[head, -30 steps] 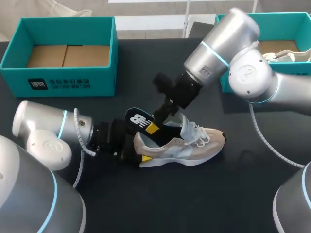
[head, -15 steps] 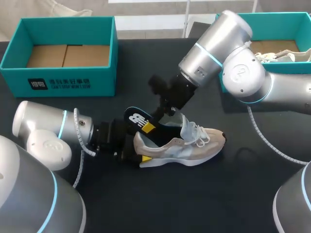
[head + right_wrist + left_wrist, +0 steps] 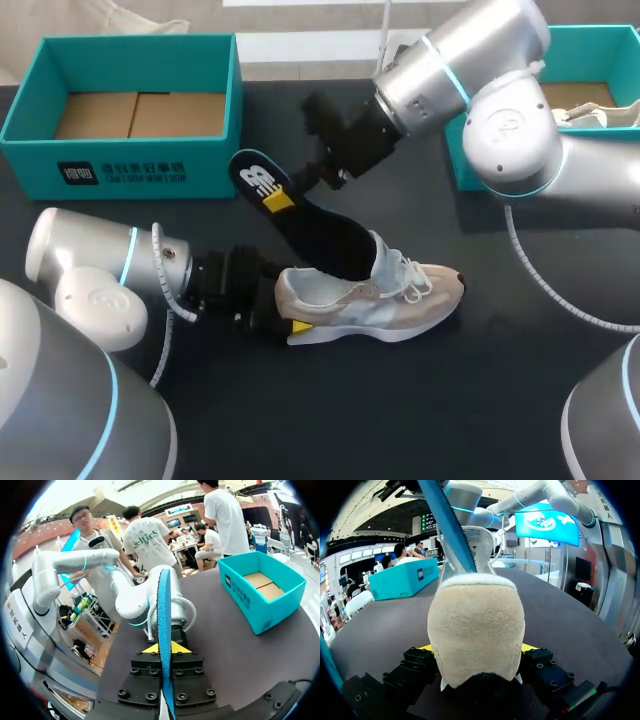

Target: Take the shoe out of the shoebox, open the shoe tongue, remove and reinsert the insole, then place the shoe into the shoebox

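The black table [image 3: 500,400] carries an open teal shoebox [image 3: 140,170] at its far left, well apart from the beige shoe [image 3: 380,305] standing on its sole near the middle. The left gripper [image 3: 283,305] clamps the shoe's heel from both sides. The dark insole [image 3: 320,235] slants up out of the shoe, its heel end pinched in the right gripper [image 3: 283,197]
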Tool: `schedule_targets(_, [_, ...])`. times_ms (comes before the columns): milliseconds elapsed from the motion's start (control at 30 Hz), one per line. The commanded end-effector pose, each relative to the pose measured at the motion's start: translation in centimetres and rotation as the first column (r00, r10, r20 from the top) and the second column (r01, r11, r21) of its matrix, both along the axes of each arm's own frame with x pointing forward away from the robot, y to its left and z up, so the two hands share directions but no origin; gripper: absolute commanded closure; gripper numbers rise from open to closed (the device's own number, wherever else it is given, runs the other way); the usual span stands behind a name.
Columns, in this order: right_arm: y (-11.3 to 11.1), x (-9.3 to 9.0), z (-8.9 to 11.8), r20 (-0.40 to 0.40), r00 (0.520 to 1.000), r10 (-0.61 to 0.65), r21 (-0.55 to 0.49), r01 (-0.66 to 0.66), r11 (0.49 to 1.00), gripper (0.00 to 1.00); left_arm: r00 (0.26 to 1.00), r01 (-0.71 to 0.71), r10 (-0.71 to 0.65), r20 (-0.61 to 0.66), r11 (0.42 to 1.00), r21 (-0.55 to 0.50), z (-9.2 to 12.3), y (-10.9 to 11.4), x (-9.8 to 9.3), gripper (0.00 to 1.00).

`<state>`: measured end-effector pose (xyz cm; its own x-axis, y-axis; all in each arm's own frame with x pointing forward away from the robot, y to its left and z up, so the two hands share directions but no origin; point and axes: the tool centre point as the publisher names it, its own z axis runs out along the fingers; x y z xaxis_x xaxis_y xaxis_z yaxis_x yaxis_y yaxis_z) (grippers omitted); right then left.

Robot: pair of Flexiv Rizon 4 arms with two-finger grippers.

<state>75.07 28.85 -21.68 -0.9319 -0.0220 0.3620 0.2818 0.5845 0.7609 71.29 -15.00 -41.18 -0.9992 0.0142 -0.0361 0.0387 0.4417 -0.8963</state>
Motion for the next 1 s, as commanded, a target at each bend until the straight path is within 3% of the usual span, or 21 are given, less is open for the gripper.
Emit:
schedule_targets(33, [-0.7,-1.0,-0.2,0.017,0.999,-0.034,0.013,0.033,0.999,1.00,1.000,-0.001,0.001,0.001,1.000,0.002,-1.0,-0.3,0.5,1.00])
schedule_targets(233, [-0.7,-1.0,-0.2,0.017,0.999,-0.034,0.013,0.033,0.999,1.00,1.000,-0.001,0.001,0.001,1.000,0.002,-1.0,-0.3,0.5,1.00])
schedule_targets(267, [-0.6,-0.5,1.0,0.086,0.991,-0.100,0.042,0.097,0.994,1.00,1.000,-0.001,0.001,0.001,1.000,0.002,-1.0,-0.3,0.5,1.00])
schedule_targets(300, [-0.5,-0.1,2.1,0.100,0.980,-0.170,0.128,0.157,0.979,1.00,1.000,-0.001,0.001,0.001,1.000,0.002,-1.0,-0.3,0.5,1.00])
schedule_targets(367, [-0.1,0.7,4.4,0.112,0.969,-0.219,0.179,0.197,0.964,1.00,1.000,-0.001,0.001,0.001,1.000,0.002,-1.0,-0.3,0.5,1.00])
schedule_targets(500, [0.1,1.2,7.0,0.037,0.957,-0.289,0.324,0.262,0.909,1.00,1.000,-0.001,0.001,0.001,1.000,0.002,-1.0,-0.3,0.5,1.00])
schedule_targets(633, [0.1,1.1,10.2,-0.030,0.953,-0.301,0.360,0.291,0.886,1.00,1.000,-0.001,0.001,0.001,1.000,0.002,-1.0,-0.3,0.5,1.00])
schedule_targets(767, [-0.7,0.6,12.4,-0.074,0.962,-0.263,0.361,0.271,0.892,1.00,1.000,-0.001,0.001,0.001,1.000,0.002,-1.0,-0.3,0.5,1.00])
schedule_targets(900, [-2.7,-0.7,13.3,-0.130,0.962,-0.241,0.297,0.269,0.916,1.00,1.000,-0.001,0.001,0.001,1.000,0.002,-1.0,-0.3,0.5,1.00])
schedule_targets(1000, [-2.7,-0.7,13.3,-0.130,0.962,-0.241,0.297,0.269,0.916,1.00,1.000,-0.001,0.001,0.001,1.000,0.002,-1.0,-0.3,0.5,1.00])
